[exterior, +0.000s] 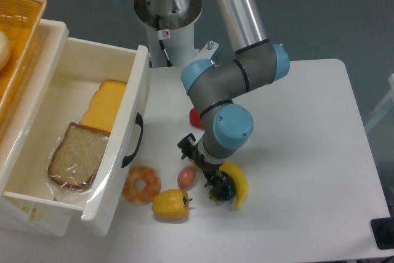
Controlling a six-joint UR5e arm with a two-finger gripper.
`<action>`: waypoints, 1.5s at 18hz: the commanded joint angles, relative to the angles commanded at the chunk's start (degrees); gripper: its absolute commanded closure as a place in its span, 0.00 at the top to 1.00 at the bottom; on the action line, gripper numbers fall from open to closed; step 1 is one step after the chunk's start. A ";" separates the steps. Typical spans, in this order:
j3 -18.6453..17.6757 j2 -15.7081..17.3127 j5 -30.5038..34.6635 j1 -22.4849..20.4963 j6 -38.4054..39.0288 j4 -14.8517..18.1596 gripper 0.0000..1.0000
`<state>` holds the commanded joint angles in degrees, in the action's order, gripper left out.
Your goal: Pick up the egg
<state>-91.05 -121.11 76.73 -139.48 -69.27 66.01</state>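
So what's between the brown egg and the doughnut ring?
Nothing: in the fixed camera view, only bare white table separates the pinkish-brown egg from the glazed tan doughnut ring.

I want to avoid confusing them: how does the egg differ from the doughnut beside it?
The egg is a smooth, pinkish-brown solid oval; the doughnut is a tan glazed ring with a hole. The egg is smaller than the doughnut. The egg lies nearer the gripper; the doughnut lies nearer the white bin. Both rest on the table.

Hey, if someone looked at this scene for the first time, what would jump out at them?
The grey and blue robot arm bends low over a cluster of fruit at the white table's front. Its pincer hovers by the yellow banana, just right of the small pinkish-brown egg. A glazed tan doughnut ring lies further left.
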 joint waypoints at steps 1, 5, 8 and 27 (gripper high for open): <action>0.00 -0.09 -0.01 0.35 0.53 0.00 1.00; 0.00 -0.35 -0.01 0.44 0.45 -0.17 1.00; 0.17 -0.88 0.17 0.44 0.01 -0.35 1.00; 0.70 -2.29 0.43 0.79 0.01 -2.29 0.59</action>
<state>-90.35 -123.40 77.17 -138.69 -69.26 63.72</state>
